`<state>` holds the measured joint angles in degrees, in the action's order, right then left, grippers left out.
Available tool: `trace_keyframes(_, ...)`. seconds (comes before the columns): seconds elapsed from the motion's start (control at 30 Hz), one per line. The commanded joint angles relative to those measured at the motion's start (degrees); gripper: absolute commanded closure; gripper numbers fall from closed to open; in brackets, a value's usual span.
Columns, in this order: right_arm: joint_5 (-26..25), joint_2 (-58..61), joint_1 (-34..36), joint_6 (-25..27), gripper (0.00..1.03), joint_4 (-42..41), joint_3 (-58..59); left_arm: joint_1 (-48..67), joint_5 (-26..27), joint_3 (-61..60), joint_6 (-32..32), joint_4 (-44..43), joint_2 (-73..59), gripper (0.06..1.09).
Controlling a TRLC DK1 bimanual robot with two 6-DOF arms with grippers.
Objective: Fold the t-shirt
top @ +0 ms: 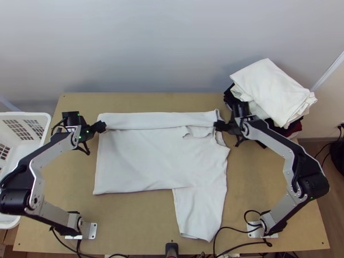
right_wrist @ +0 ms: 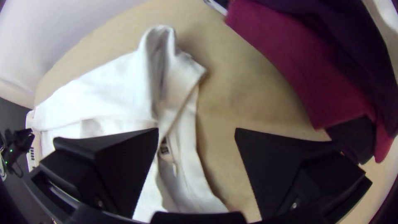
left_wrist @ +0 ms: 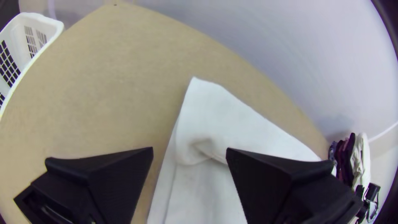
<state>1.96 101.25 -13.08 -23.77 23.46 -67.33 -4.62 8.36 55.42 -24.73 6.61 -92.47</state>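
The white t-shirt lies on the table with its far side turned over in a long strip and one sleeve spread toward the near edge. My left gripper is at the strip's left end; in the left wrist view the left gripper stands open above the folded corner of the shirt. At the strip's right end, by the collar, is my right gripper. In the right wrist view the right gripper is open over the edge of the shirt, where the cloth is bunched near the neck label.
A stack of folded clothes, white on top with dark and red ones below, stands at the back right, close to the right gripper. The white basket is at the left edge. Bare table shows left of the spread sleeve.
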Motion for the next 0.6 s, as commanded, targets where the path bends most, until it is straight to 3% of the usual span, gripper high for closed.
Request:
trace_keyframes(0.0, -0.46, -7.47, 0.60, -1.54, 0.06, 3.78, 2.64, -2.06, -0.19, -1.45, 0.39, 0.42, 3.96, 0.12)
trace_keyframes(0.1, -0.37, -15.82, 1.13, -2.16, 0.06, 5.10, 5.89, -4.43, -0.01, -0.93, 0.91, 1.91, 6.68, 0.12)
trace_keyframes(0.3, 1.47, -24.61, 0.78, -4.27, 0.04, 22.24, 6.60, -6.10, 0.17, -0.14, 3.20, 6.66, 13.72, 0.12)
trace_keyframes(0.5, 3.23, -29.36, -5.46, -4.27, 0.04, 37.01, 12.05, -5.92, 0.43, -0.22, 4.60, 10.00, 19.08, 0.12)
trace_keyframes(0.57, 3.41, -31.47, -6.17, -2.95, 0.05, 37.44, 15.30, -6.01, 0.43, -0.22, 4.87, 10.88, 20.22, 0.12)
